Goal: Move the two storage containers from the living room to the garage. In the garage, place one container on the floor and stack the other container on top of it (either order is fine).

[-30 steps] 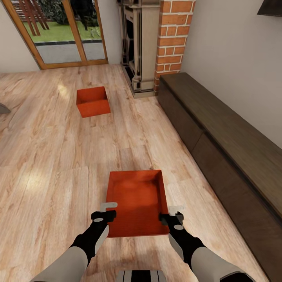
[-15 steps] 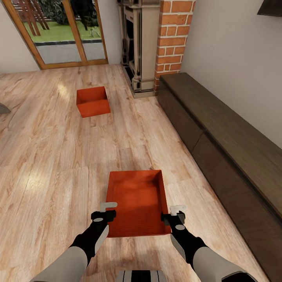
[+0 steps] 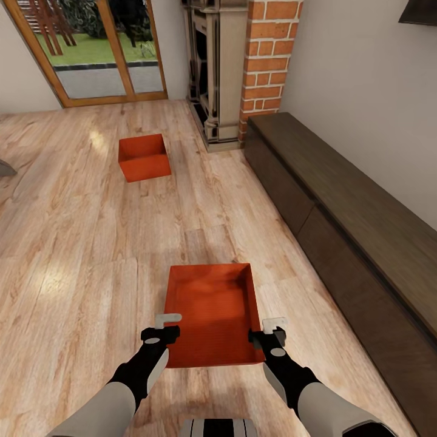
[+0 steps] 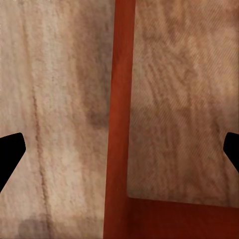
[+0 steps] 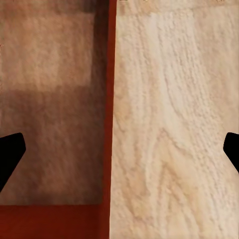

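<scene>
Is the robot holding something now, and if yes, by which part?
Nothing is held. Left gripper and right gripper are open, each straddling a side wall of the near storage container, not clamped.

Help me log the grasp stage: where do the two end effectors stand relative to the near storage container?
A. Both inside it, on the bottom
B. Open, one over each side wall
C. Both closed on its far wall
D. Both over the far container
B: the left end effector and right end effector flank the near storage container, and each wrist view shows fingertips spread wide with a wall between them.
</scene>
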You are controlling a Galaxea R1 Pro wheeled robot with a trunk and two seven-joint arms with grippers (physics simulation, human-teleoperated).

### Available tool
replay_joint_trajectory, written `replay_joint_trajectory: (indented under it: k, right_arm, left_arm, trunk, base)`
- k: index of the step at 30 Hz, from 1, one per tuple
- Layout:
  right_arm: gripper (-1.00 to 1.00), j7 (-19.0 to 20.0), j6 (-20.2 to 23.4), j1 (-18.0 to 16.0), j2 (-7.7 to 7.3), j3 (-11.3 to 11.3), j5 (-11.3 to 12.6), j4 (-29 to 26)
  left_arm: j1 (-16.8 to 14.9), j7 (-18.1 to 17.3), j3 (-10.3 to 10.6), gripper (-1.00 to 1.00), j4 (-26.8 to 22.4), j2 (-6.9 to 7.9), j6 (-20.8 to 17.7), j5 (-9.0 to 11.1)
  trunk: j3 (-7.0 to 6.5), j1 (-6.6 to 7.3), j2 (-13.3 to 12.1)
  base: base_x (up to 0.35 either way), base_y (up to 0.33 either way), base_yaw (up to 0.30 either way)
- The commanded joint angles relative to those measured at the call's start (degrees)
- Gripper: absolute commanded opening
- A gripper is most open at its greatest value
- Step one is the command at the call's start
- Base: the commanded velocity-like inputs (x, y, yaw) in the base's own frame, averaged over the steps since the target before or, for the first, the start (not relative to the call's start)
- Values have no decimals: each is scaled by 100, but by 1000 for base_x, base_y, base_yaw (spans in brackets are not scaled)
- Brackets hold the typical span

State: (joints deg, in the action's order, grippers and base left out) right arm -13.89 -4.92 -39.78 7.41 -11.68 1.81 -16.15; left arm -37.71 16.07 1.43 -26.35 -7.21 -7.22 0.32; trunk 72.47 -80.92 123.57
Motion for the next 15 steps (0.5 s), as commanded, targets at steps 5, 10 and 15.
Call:
replay_joint_trajectory:
  k: [5, 10, 15]
  right_arm:
    - [100, -35, -154, -4, 11, -29, 75, 6]
    - [100, -35, -204, -4, 15, -24, 91, 6]
    - [100, -35, -210, -4, 14, -15, 97, 6]
  left_arm:
    - [0, 28, 16, 100, -11, 1, -38, 3]
    - [-2, 26, 16, 100, -11, 1, -39, 3]
    - [0, 28, 16, 100, -11, 1, -35, 3]
  trunk:
    - [3, 1, 1]
    - [3, 1, 1]
    - [3, 1, 1]
  base:
    - [0, 0, 0]
    - [0, 0, 0]
    - [0, 0, 0]
